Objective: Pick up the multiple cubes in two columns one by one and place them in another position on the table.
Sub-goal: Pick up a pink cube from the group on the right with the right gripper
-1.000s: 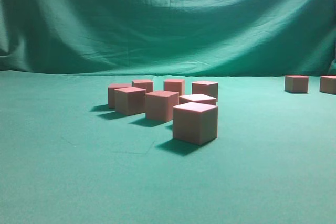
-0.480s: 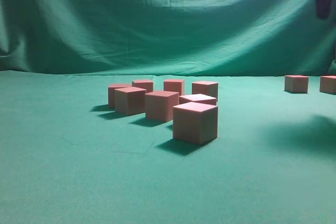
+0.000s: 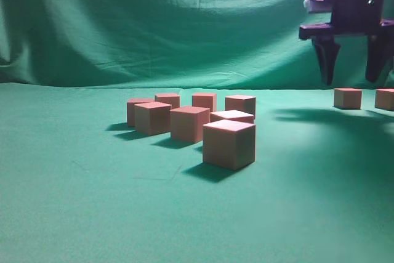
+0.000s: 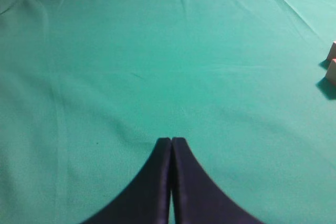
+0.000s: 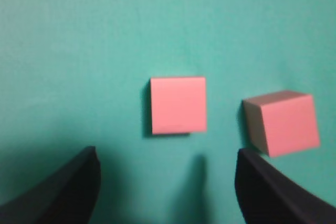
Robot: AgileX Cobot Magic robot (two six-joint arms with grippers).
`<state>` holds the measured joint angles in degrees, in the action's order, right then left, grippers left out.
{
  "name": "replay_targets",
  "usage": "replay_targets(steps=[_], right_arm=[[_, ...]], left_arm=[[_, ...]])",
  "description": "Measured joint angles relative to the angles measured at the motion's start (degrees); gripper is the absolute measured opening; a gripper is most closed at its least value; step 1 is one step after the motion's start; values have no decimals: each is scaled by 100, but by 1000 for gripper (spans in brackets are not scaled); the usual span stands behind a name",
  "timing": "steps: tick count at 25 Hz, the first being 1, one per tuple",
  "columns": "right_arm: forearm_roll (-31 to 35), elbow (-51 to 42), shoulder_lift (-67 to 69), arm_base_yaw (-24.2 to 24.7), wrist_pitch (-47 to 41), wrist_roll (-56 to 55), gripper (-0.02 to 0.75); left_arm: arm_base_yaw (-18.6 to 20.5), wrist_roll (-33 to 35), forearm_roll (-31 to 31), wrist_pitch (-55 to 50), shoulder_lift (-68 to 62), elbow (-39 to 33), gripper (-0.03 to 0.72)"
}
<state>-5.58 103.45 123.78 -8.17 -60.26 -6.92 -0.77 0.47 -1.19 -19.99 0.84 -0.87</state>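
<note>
The right gripper (image 3: 352,81) hangs in the air at the far right of the scene, pointing straight down, its two dark fingers (image 3: 326,60) spread wide apart with nothing between them. The left gripper (image 4: 171,141) has its fingertips pressed together, angled forward and empty.

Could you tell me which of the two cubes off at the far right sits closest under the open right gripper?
The left one of the pair: the right gripper hangs directly above it, while its neighbour lies further right at the picture's edge.
</note>
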Motion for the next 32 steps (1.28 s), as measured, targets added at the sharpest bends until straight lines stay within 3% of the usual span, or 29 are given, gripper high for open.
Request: replay_targets(steps=[13, 18, 24, 32], right_arm=[[52, 524, 749, 0, 344, 185, 524], [-95, 537, 749, 0, 368, 200, 248], [-224, 545, 739, 0, 301, 200, 249], [354, 1001, -359, -427, -419, 545, 249]], left_arm=[[0, 0, 0, 0, 0, 0, 0], [0, 0, 0, 0, 0, 0, 0], [0, 0, 0, 0, 0, 0, 0], [0, 0, 0, 0, 0, 0, 0]])
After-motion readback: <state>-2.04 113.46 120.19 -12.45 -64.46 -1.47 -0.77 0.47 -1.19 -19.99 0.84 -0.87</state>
